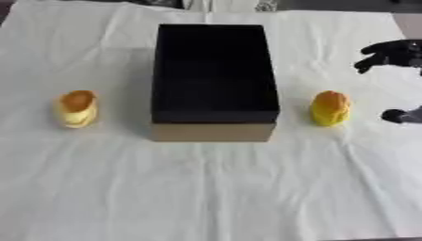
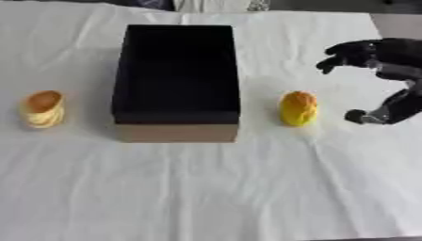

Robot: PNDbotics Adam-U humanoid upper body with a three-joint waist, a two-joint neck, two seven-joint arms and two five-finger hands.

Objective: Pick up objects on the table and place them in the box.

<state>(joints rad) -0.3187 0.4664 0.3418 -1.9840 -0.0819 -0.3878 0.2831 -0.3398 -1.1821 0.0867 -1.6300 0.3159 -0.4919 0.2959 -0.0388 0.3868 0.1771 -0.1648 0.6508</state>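
Note:
An open box (image 1: 214, 75), black inside with tan outer walls, stands in the middle of the white-covered table. A yellow bun-like object with a brown top (image 1: 330, 108) stands to the right of the box. A paler yellow object with a brown top (image 1: 77, 108) stands to its left. My right hand (image 2: 381, 56) comes in from the right edge, spread wide, fingers above and thumb (image 2: 362, 116) below, a little to the right of the right-hand yellow object and not touching it. It holds nothing. My left hand is out of sight.
A creased white cloth (image 1: 206, 188) covers the table, with bare cloth in front of the box. The table's far edge runs along the top, with dark and pale things beyond it. A brownish patch shows at the upper right corner.

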